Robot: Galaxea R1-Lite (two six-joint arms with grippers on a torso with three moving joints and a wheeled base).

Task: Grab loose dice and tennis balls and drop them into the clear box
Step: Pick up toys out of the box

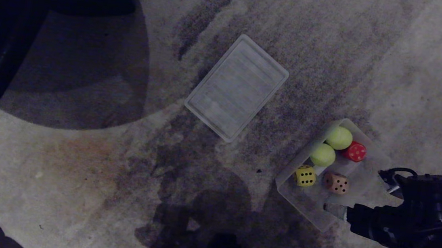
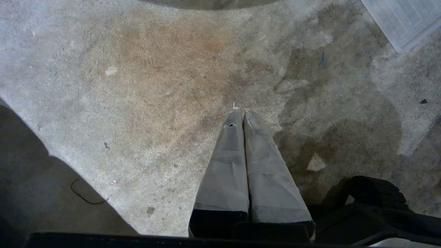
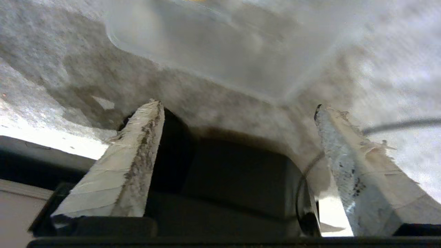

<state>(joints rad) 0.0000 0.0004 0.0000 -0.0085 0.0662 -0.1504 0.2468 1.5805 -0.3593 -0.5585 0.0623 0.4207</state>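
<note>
We are seeing the box (image 1: pixel 366 176) sitting on the carpet (image 1: pixel 119 171). Two balls (image 1: pixel 339 137), a red die (image 1: pixel 355 151), a yellow die (image 1: pixel 305 176) and a tan die (image 1: pixel 336 183) are lying inside it. Our right tool (image 3: pixel 237 108) is hanging spread wide beside the box, holding nothing. Our left tool (image 2: pixel 240 111) is pressed together over bare carpet. A lid (image 1: pixel 236 87) is lying apart.

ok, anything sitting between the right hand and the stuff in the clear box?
Only the clear box's own near wall. The open right hand sits just outside that corner; the dice and tennis balls lie inside, uncovered. The lid lies apart.
</note>
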